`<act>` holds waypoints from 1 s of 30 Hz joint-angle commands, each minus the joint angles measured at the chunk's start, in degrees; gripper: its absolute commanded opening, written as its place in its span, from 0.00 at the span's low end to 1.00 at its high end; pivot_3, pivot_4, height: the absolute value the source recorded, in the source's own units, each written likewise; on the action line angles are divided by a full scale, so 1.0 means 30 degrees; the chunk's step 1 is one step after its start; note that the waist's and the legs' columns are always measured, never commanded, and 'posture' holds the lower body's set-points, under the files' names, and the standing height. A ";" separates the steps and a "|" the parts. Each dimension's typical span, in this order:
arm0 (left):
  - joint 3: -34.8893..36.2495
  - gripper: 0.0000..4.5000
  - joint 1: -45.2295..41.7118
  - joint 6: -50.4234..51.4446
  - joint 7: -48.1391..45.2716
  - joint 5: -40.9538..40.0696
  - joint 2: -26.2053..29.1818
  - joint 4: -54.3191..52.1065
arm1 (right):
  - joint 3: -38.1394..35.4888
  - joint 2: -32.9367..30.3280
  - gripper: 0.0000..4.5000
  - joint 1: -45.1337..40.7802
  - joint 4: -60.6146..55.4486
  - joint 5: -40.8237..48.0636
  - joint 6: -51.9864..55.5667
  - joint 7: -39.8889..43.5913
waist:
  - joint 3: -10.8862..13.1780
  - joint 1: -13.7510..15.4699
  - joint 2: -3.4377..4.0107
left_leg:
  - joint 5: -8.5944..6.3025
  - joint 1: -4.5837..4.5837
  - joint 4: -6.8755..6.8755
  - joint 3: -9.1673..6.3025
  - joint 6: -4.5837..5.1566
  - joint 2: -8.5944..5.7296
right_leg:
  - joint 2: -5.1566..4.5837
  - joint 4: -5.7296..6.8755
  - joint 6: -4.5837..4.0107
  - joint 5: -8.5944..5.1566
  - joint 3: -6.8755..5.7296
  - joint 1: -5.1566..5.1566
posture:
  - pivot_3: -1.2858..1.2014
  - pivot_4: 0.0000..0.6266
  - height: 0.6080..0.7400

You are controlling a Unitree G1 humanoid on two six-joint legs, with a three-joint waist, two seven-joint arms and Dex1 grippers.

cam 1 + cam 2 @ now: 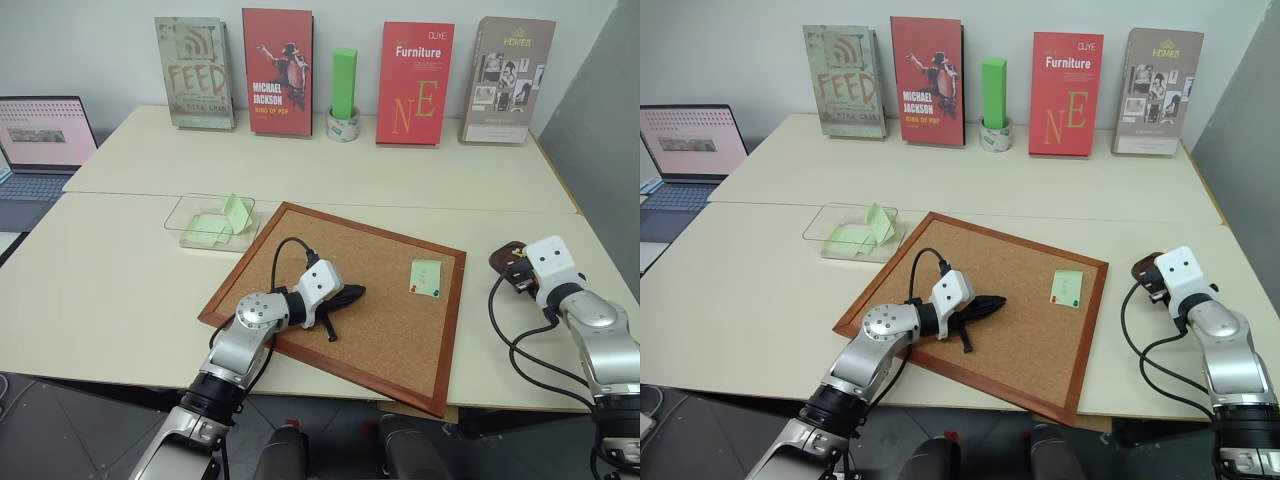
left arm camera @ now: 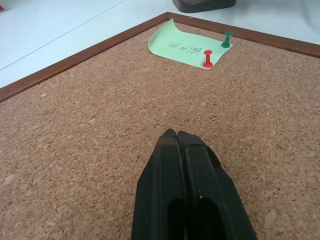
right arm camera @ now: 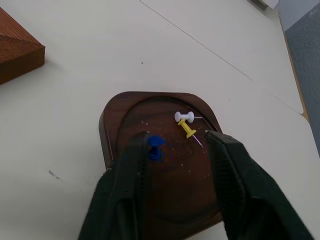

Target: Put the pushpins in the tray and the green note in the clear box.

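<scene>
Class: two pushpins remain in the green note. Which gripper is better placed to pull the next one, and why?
Left. The left gripper rests on the corkboard pointing at the pushpins; the right gripper hangs open over the tray.

Corkboard (image 1: 340,300): rough granular cork, smooth wood frame. Green note (image 2: 182,47): matt paper. Tray (image 3: 160,165): glossy dark wood. Clear box (image 1: 205,222): transparent plastic. Table (image 1: 110,290): smooth matt.

My tabletop (image 1: 120,300) is pale beige, two surfaces butted together with a seam running left to right. A wood-framed cork board (image 1: 360,300) lies askew in the near middle. Just beyond its far left corner sits the clear box (image 1: 210,222). The tray (image 3: 160,165) rests near the right edge. Along the far side stand four books (image 1: 277,72) and a roll of tape (image 1: 343,125). A laptop (image 1: 40,150) sits far left.
</scene>
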 commanded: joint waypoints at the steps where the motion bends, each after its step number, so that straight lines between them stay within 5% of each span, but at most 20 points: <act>1: -0.0397 0.00 0.0145 0.0128 0.0046 0.0366 -0.0081 0.0572 | -0.0487 -0.0005 0.63 -0.0374 -0.0643 0.0177 0.0080 0.0002 | 0.0000 0.0000 0.0000 | 0.0000 0.0000 0.0000 0.0000 0.0000 0.0000 | 0.0000 0.0000 0.0000 0.0000 0.0000 0.0000 | 0.52 0.24 1.00; 9: -0.0501 0.00 0.0095 0.0017 -0.0027 0.0430 -0.0124 0.0688 | -0.0785 -0.0026 0.98 -0.0104 -0.0948 0.0278 0.0567 -0.0167 | 0.0000 0.0001 0.0000 | 0.0000 0.0000 -0.0001 0.0000 0.0000 0.0000 | 0.0000 -0.0006 0.0000 0.0000 0.0000 0.0002 | 0.52 0.24 1.00; 20: -0.0532 0.00 0.0063 -0.0051 -0.0081 0.0429 -0.0144 0.0803 | -0.2132 0.0341 0.98 0.0535 -0.2528 0.0487 0.1264 -0.0929 | -0.0001 0.0023 0.0002 | 0.0000 -0.0005 -0.0002 -0.0002 0.0000 -0.0001 | -0.0001 -0.0018 0.0001 -0.0001 0.0001 0.0002 | 0.52 0.24 1.00; 30: -0.0532 0.00 0.0097 -0.0110 -0.0132 0.0404 -0.0084 0.0854 | -0.2221 0.2946 0.98 0.3659 -0.8907 0.6565 0.2758 0.2791 | -0.0007 0.0046 0.0010 | 0.0000 -0.0017 -0.0007 -0.0023 -0.0001 0.0011 | 0.0002 -0.0036 0.0001 -0.0004 -0.0020 0.0011 | 0.52 0.24 1.00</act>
